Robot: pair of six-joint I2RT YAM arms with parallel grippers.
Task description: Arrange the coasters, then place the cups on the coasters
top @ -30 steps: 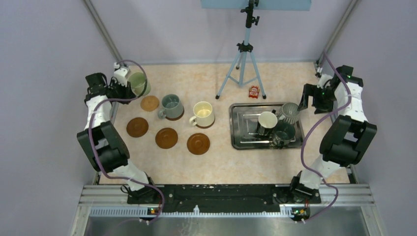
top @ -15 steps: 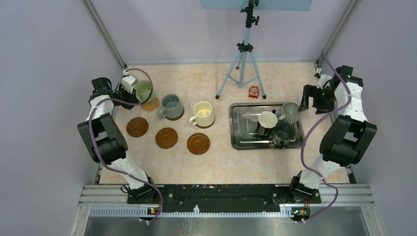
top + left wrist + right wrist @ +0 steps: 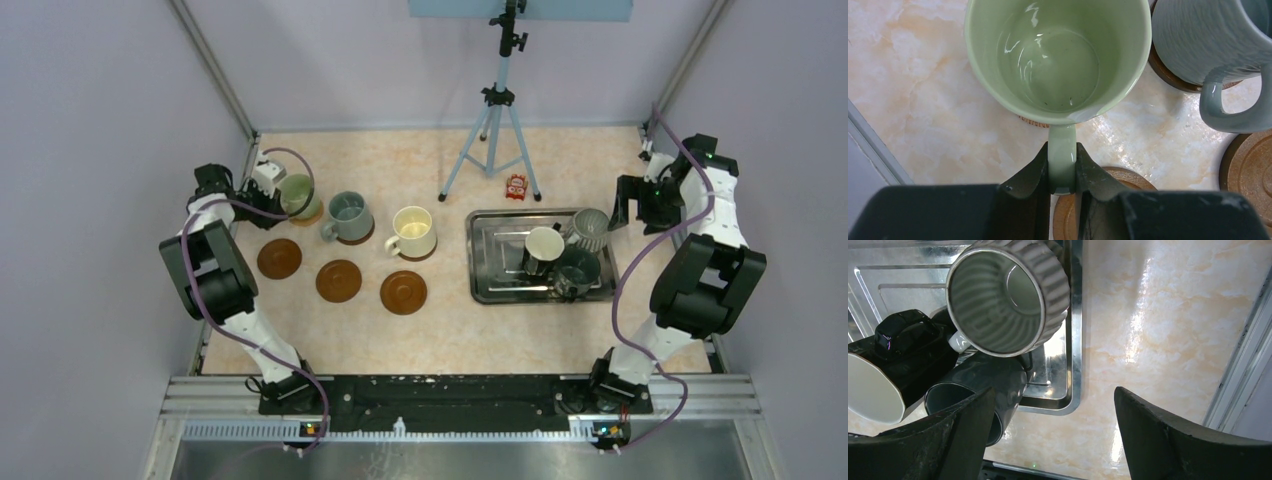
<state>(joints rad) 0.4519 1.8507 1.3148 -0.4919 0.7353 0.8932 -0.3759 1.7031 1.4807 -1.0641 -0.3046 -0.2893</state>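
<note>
My left gripper [image 3: 1062,156] is shut on the handle of the pale green cup [image 3: 1058,55], which is upright over the back-left coaster [image 3: 1032,121]; only a sliver of that coaster shows. From above, the left gripper [image 3: 264,196] holds that green cup [image 3: 298,194] beside the grey-blue cup [image 3: 348,215] and the cream cup [image 3: 413,230], each on a coaster. Three bare coasters [image 3: 279,258] [image 3: 339,281] [image 3: 403,292] form the near row. My right gripper [image 3: 1053,412] hangs open and empty by the tray's right edge, near the ribbed grey cup [image 3: 1008,295], dark teal cup [image 3: 973,385] and white cup [image 3: 870,387].
The steel tray [image 3: 492,262] holds three cups at centre right. A tripod [image 3: 493,125] stands at the back with a small red item [image 3: 516,186] by its foot. Metal frame rails run along both table sides.
My left gripper has lowered the green cup towards the back-left coaster. The right arm has stayed still.
</note>
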